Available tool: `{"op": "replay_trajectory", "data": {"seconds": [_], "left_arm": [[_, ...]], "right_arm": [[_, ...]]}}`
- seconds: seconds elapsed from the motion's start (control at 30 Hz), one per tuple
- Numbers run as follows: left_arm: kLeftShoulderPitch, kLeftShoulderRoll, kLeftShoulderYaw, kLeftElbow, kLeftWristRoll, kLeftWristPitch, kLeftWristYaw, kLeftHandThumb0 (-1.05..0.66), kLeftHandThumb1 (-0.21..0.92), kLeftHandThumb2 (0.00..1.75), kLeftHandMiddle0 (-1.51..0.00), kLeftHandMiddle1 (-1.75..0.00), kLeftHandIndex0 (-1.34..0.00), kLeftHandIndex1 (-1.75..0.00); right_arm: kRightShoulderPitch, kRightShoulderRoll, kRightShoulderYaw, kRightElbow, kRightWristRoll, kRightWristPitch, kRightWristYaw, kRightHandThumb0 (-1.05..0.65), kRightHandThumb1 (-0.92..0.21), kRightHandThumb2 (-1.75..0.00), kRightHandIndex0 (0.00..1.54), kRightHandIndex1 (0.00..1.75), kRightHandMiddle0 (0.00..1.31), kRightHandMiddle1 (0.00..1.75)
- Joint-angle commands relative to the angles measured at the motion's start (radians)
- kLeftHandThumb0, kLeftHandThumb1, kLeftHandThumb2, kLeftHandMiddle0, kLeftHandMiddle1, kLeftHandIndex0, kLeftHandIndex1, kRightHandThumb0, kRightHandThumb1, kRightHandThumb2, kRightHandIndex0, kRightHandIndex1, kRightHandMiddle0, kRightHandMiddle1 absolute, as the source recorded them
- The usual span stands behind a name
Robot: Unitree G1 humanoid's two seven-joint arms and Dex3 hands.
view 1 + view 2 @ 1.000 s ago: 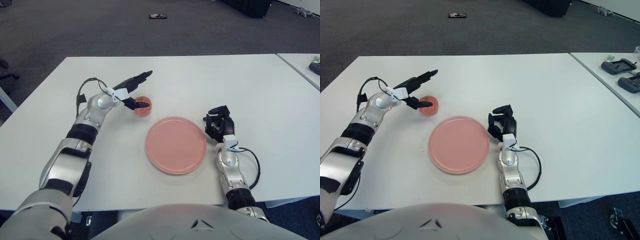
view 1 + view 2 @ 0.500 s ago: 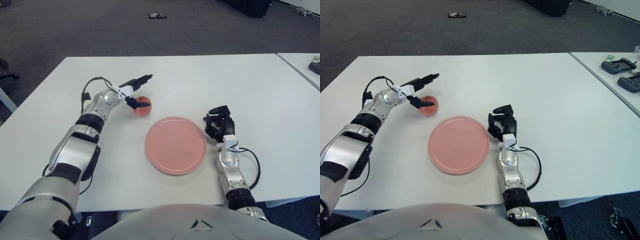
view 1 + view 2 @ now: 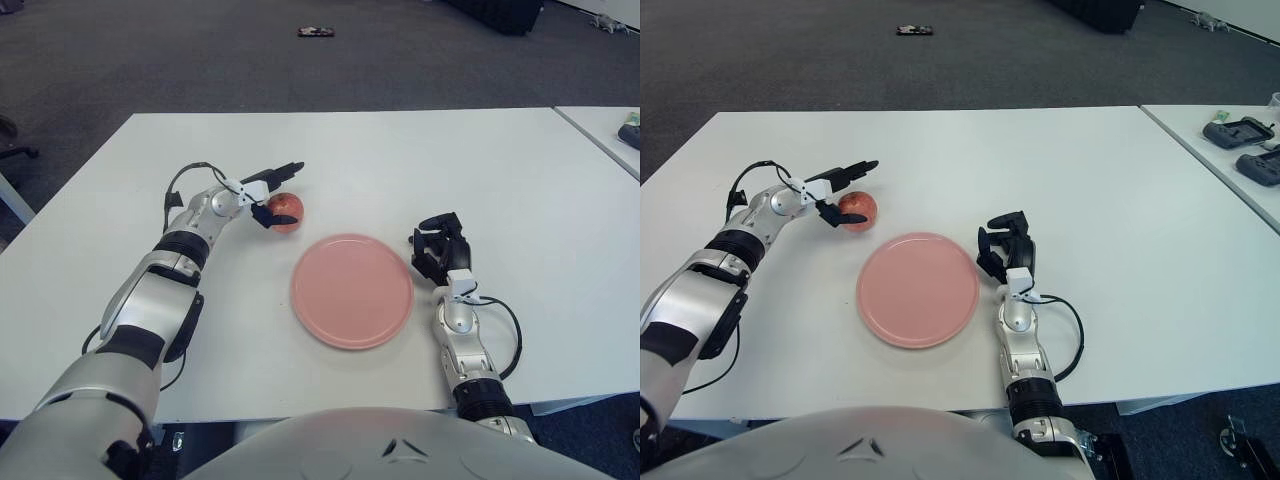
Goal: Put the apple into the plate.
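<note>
A red apple (image 3: 286, 211) sits on the white table (image 3: 420, 160), up and left of the round pink plate (image 3: 352, 290). My left hand (image 3: 291, 192) is at the apple with its fingers spread. The long fingers (image 3: 281, 170) reach over the apple's far side and the thumb (image 3: 268, 214) lies against its near left side. The apple rests on the table, not lifted. My right hand (image 3: 438, 248) is curled and empty, resting on the table just right of the plate.
A second white table (image 3: 1230, 170) stands at the right with dark devices (image 3: 1240, 132) on it. A small dark object (image 3: 315, 32) lies on the carpet beyond the table.
My left hand and forearm have dropped lower and drawn in around the apple. The apple has stayed in place. The right hand has not moved.
</note>
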Motion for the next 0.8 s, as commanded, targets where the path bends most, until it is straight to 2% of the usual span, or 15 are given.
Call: {"op": "replay_trajectory", "data": {"seconds": [0.0, 0.37, 0.77], "left_arm": [[-0.020, 0.006, -0.006, -0.014, 0.002, 0.016, -0.032, -0.83, 0.37, 0.80, 0.00, 0.00, 0.00, 0.00], [0.016, 0.049, -0.022, -0.118, -0.003, 0.059, -0.179, -0.83, 0.38, 0.81, 0.00, 0.00, 0.00, 0.00], [0.053, 0.055, -0.020, -0.194, -0.014, 0.104, -0.240, -0.85, 0.41, 0.79, 0.00, 0.00, 0.00, 0.00]], "right_arm": [[0.036, -0.008, -0.007, 0.023, -0.004, 0.037, 0.001, -0.36, -0.78, -0.73, 0.50, 1.21, 0.28, 1.75], [0.033, -0.009, -0.011, 0.027, 0.002, 0.022, 0.001, -0.37, -0.76, -0.75, 0.50, 1.22, 0.29, 1.75], [0.034, -0.008, -0.014, 0.026, 0.010, 0.013, 0.005, -0.37, -0.77, -0.74, 0.51, 1.23, 0.28, 1.75]]}}
